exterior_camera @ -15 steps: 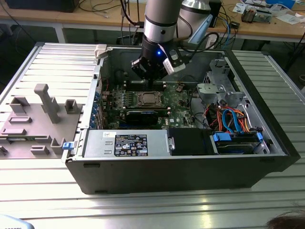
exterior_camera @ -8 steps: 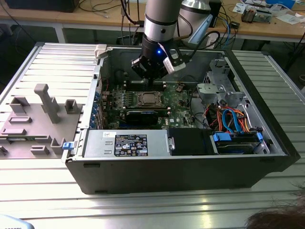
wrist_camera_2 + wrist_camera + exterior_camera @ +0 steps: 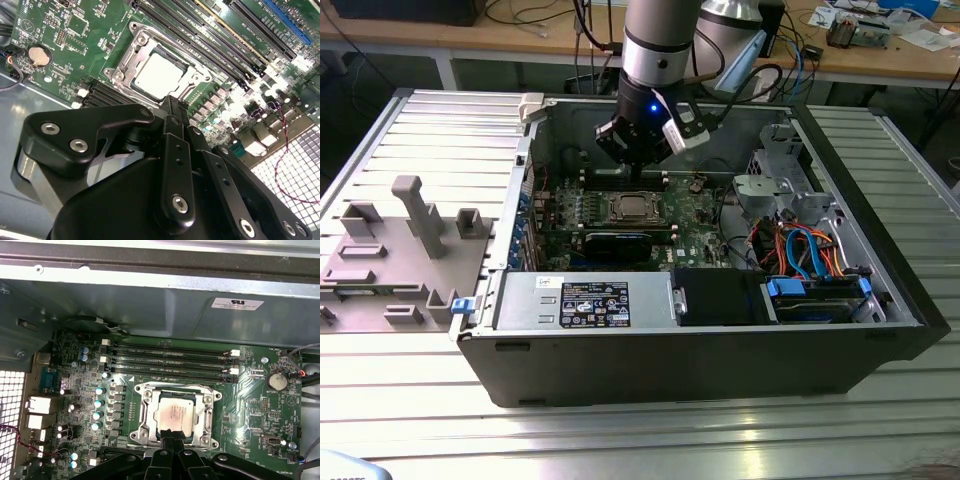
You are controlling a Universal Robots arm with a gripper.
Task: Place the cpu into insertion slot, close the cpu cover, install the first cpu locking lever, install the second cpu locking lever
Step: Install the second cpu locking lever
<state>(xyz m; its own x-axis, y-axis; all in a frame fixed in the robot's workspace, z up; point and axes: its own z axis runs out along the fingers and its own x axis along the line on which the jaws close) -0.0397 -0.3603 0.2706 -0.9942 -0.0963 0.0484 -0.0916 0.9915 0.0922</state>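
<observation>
The small flat square cpu [image 3: 173, 416] has a dull silver-grey metal top, matt and faintly stained in the first wrist view. Around it, the thin silvery metal cpu cover [image 3: 175, 412] looks brushed and brighter – it catches light along its edges. The green circuit board [image 3: 250, 415] has a smooth, slightly glossy lacquer. The black gripper [image 3: 170, 107] is smooth, satin-finished, with shiny steel screw heads. The grey sheet-metal computer case [image 3: 720, 350] looks matt – the ribbed aluminium table [image 3: 620, 440] beneath gleams.

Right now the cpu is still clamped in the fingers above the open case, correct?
No. The cpu already lies in the insertion slot, as both wrist views show. The gripper does hang above the open case.
</observation>
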